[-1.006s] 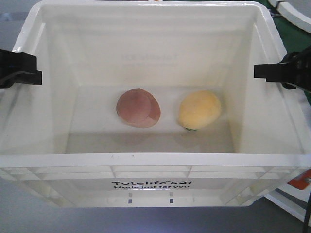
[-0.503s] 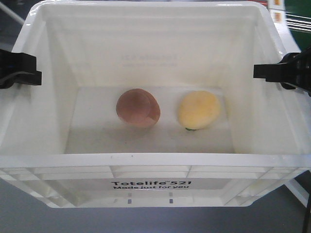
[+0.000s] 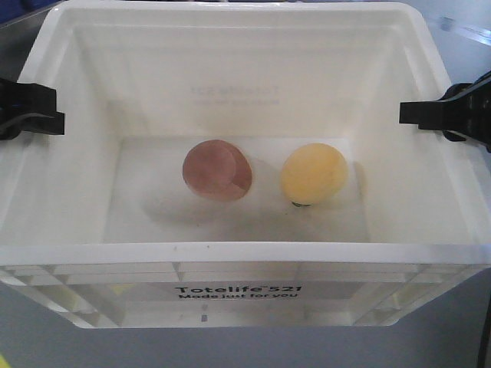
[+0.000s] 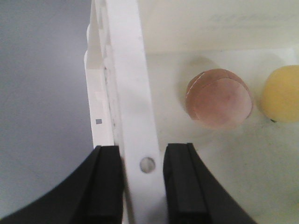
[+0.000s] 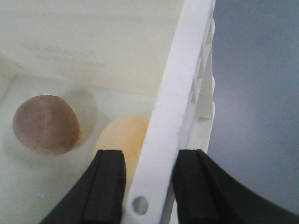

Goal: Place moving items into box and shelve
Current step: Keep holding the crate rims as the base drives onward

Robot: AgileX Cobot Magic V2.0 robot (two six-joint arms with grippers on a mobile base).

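My left tool (image 4: 143, 156), right tool (image 5: 150, 158) clamped on white ribbed plastic crate (image 3: 245, 253) side rims; reddish-brown egg-shaped lump (image 3: 217, 170), yellow-orange egg-shaped lump (image 3: 313, 174) inside.

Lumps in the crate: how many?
2. The reddish-brown lump sits left of centre on the crate floor; the yellow-orange lump sits right of it, not touching. None seems hidden.

L lump (image 3: 217, 170) just beside R lump (image 3: 313, 173), both on box (image 3: 230, 254) floor, ctr
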